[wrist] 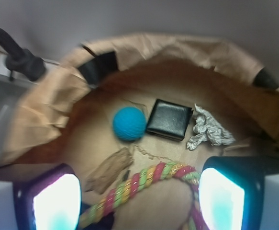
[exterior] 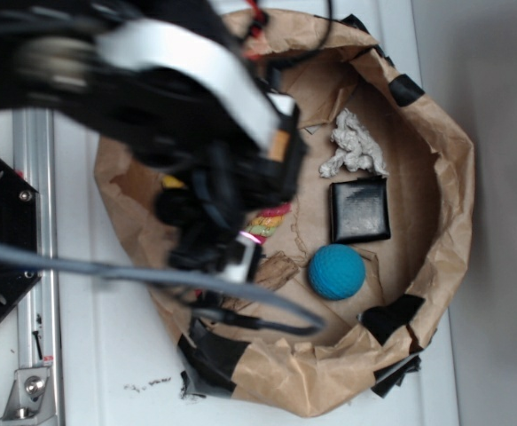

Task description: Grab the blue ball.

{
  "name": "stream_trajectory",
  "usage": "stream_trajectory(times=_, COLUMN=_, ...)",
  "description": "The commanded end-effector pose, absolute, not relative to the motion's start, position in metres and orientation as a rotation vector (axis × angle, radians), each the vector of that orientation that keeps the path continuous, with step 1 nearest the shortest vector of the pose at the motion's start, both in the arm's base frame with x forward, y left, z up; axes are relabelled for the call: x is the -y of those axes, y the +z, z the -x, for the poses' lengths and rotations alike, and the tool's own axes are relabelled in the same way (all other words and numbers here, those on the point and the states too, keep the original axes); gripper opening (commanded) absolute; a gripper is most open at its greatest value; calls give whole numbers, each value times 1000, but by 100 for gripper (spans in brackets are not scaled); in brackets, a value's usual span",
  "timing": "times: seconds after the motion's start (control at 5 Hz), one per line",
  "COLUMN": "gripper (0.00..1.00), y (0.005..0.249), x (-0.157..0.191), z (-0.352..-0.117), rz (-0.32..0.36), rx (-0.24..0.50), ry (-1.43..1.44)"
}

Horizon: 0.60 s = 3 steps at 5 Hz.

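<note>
The hand [wrist: 139, 191] hangs with its jaws spread wide and nothing between them, its two lit fingertips [wrist: 57, 201] framing the bottom of the wrist view. The blue ball [wrist: 129, 123] lies ahead of the hand and a little to the left of its midline, well apart from the fingertips, on the floor of the crumpled paper bag [exterior: 444, 177] that serves as a bin on the worktop [exterior: 107, 355].

Several things could spoil the grab. The black square block [wrist: 169, 119] sits just beside the ball (whether they touch cannot be told), so a finger coming down on that side may land on the block or catch its edge. The ball looks round and free to roll; a finger that meets it off-centre would likely push it away, perhaps against the bag wall. A coloured rope [wrist: 144, 184] lies directly under the hand, between the fingertips, and a brown scrap [wrist: 109, 170] lies between hand and ball: either could be dragged along or snagged. The crumpled white paper [wrist: 208, 128], ahead and to the right beyond the block, seems clear of the path.
</note>
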<state>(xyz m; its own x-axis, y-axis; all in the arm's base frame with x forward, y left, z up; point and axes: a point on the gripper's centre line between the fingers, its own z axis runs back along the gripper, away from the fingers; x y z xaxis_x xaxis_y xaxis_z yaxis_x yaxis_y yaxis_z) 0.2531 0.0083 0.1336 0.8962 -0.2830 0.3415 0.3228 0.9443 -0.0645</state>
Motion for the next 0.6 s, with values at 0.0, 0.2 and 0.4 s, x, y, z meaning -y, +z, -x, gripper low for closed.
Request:
stream_trajectory(times=0.0, gripper=100, y=60, x=45, z=-297, rz=-16, rx=287, ry=-583)
stream_trajectory(times=0.2, gripper=100, y=60, x=58, z=-319, rz=-8, rx=362, ry=-632)
stream_trajectory(times=0.4, gripper=0, y=70, x=51, z=-338, rz=-17, rx=411, ry=-611)
